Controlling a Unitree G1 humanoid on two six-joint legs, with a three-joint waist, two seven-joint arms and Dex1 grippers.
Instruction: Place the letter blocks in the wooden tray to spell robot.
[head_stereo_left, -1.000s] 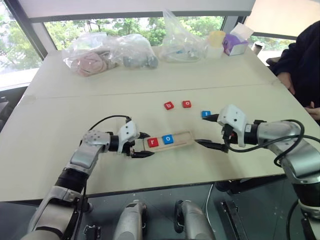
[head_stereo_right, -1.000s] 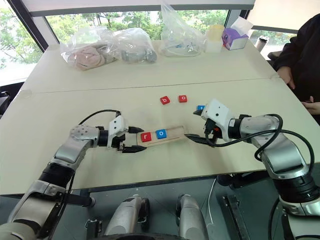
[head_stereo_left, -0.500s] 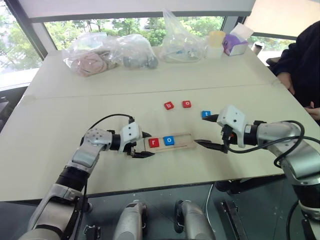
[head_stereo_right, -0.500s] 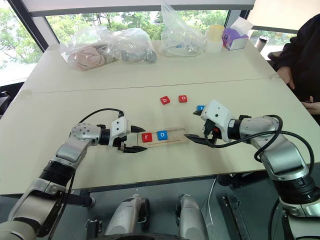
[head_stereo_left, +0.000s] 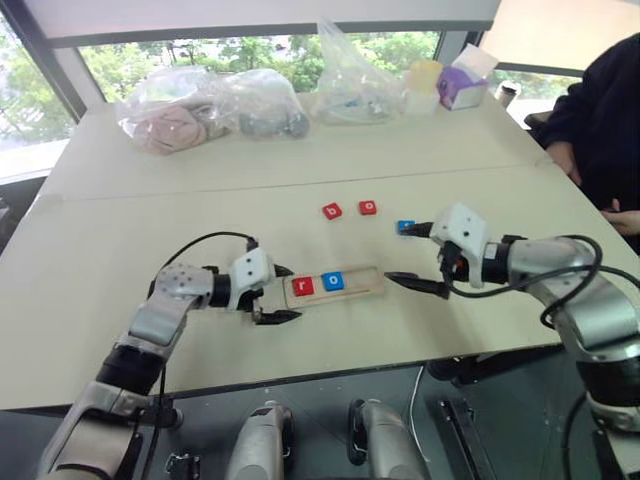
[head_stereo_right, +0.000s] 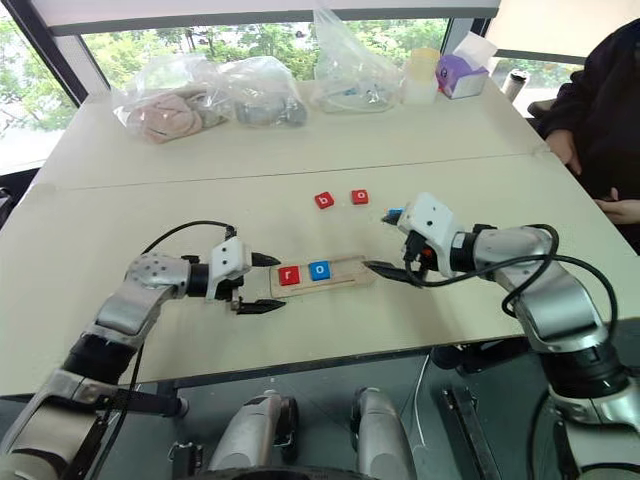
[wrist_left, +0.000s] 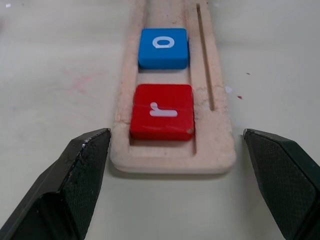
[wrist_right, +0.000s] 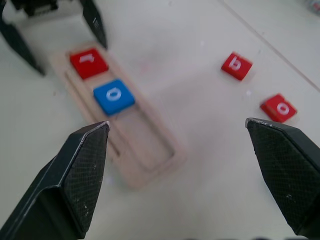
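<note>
Left wrist view: the wooden tray (wrist_left: 172, 150) is seen lying flat on the desk (wrist_left: 60, 60), with its near end sitting between the two black fingers of the left pincer (wrist_left: 175, 185). The fingers are spread wide, one on each side of the tray end, and nothing is pinched by them. Two letter blocks are seen in the tray slot: a red r block (wrist_left: 162, 111) at the end by the left pincer, and a blue o block (wrist_left: 163, 47) right next to it. The rest of the slot is bare.

From the head views, the right pincer (head_stereo_left: 415, 255) is seen spread wide too, just past the other end of the tray, and nothing is held in it. A red b block (head_stereo_left: 332, 210) and a red o block (head_stereo_left: 368, 207) are seen lying side by side on the desk, beyond the tray. A blue t block (head_stereo_left: 405, 226) is found close by the upper finger of the right pincer
</note>
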